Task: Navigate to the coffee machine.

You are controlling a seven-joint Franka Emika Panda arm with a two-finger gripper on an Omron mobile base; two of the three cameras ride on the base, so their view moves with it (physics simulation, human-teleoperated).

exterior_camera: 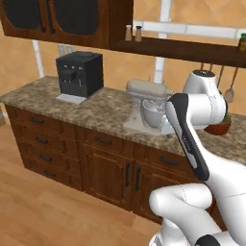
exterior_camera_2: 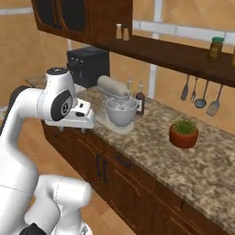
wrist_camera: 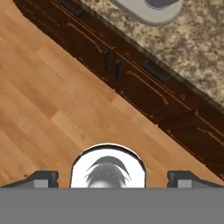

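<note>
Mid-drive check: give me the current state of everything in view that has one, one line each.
coffee machine: upright on the counter, off to the left, not yet faced.
stand mixer: upright, head down over its bowl.
cabinet doors: closed.
drawers: closed.
potted plant: upright on the counter.
gripper: open, empty, over the floor.

You find no readable text, label, brand, number or sign anywhere in these views. The coffee machine [exterior_camera: 79,73] shows a plain black front with no lettering you can make out, the stand mixer [exterior_camera: 146,104] carries no visible badge, and the jars on the shelf [exterior_camera_2: 215,48] are too small to read.
</note>
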